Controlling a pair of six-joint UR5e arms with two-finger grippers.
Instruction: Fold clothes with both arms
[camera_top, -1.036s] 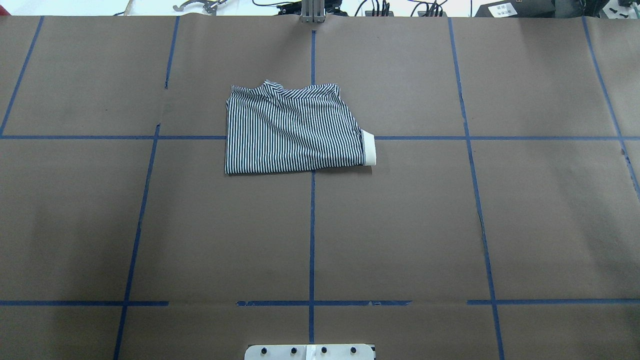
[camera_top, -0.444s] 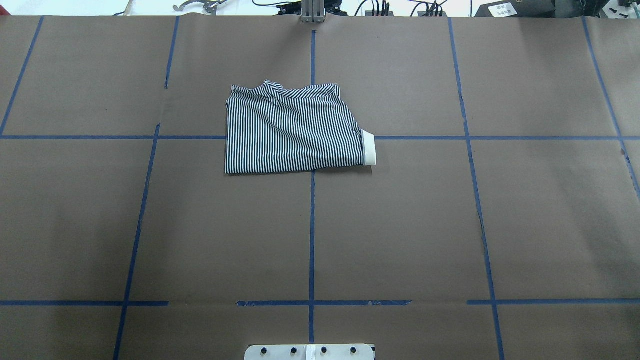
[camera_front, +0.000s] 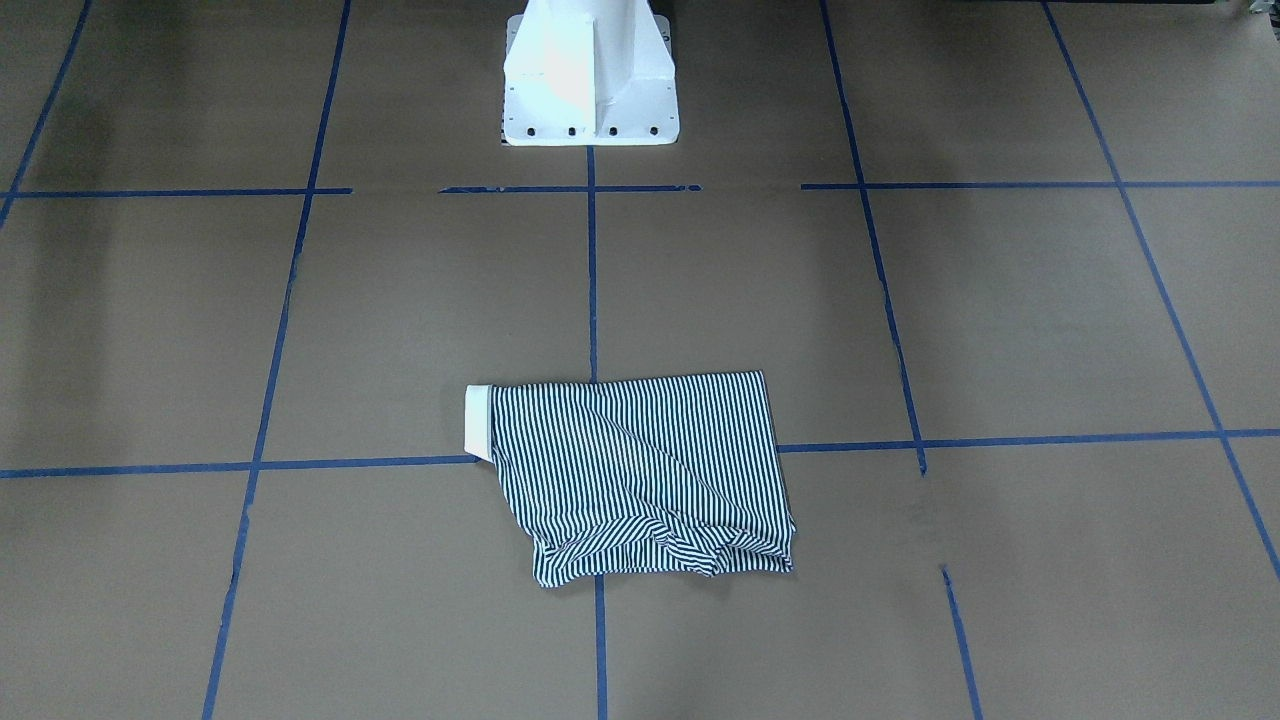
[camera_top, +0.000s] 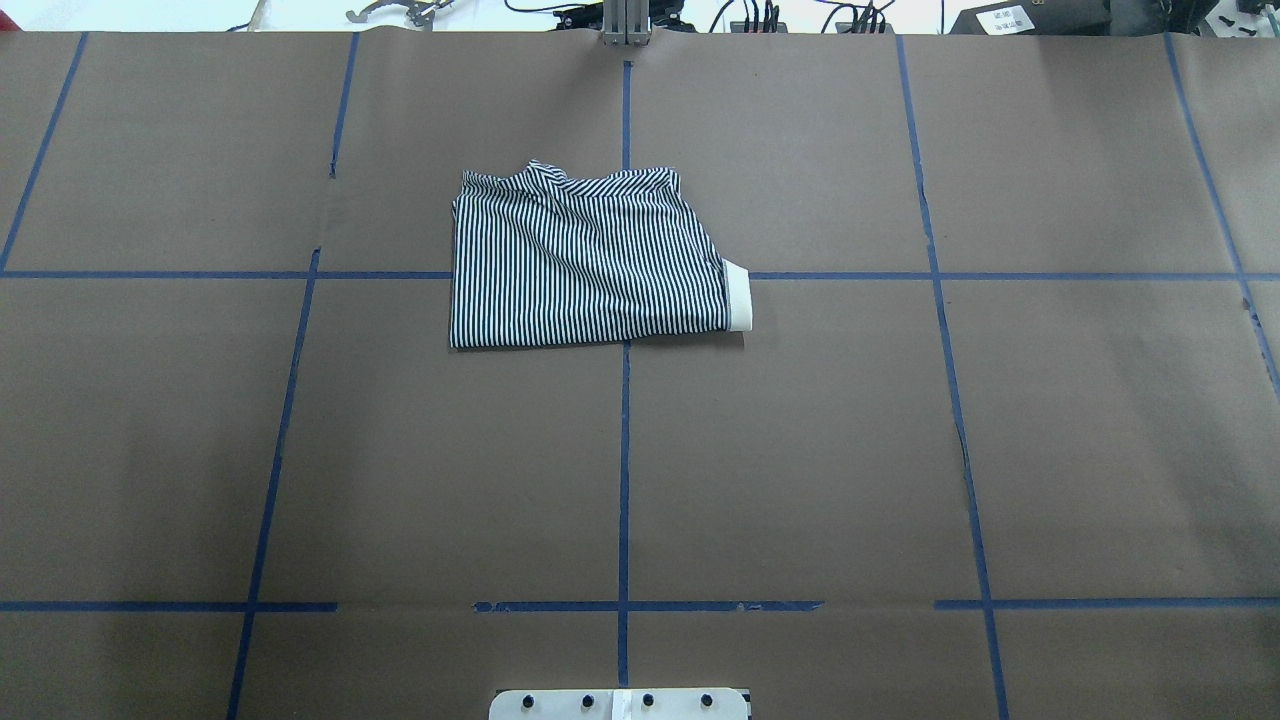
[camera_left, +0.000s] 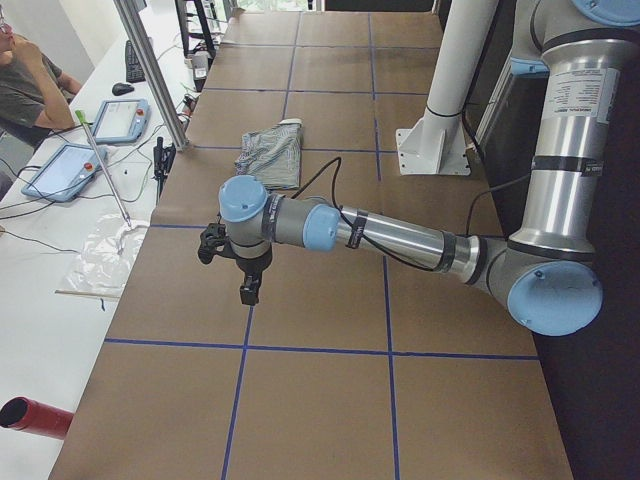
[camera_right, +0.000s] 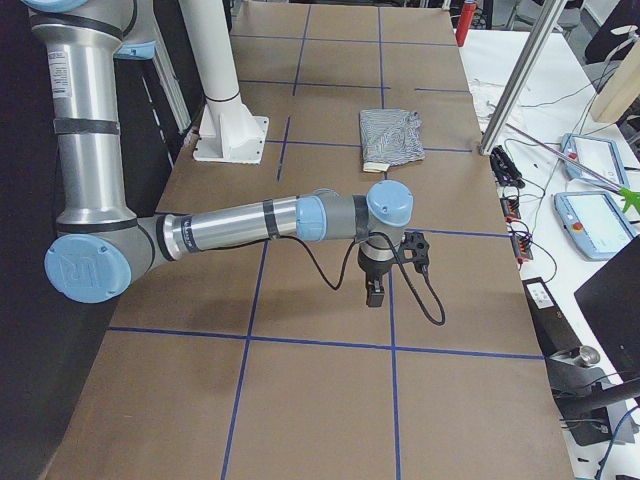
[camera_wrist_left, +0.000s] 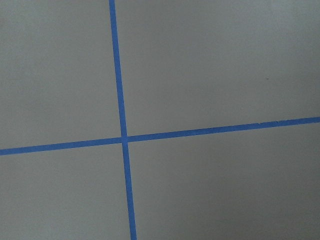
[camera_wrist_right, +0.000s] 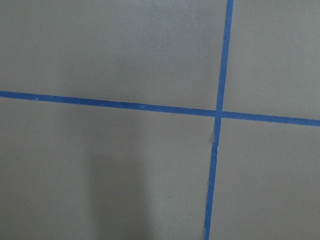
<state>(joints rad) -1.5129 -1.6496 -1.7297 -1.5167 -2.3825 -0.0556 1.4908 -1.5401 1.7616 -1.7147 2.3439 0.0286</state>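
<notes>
Lying folded into a rough rectangle, the shirt (camera_top: 590, 262) rests mid-bench (camera_top: 800, 450), toward the side away from the robot's base, with its white trim (camera_top: 737, 296) at the right edge. The left arm (camera_left: 380, 235) and right arm (camera_right: 240, 222) hover well apart from it, and their jaws can't be read. The fabric looks light, soft and limp, so it likely sags when lifted. Pinch two corners of one edge through all layers.

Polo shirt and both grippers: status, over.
Striped polo shirt lies folded on table, untouched. Left gripper, right gripper hover over opposite table ends, jaws unreadable. Nothing in the way.
</notes>
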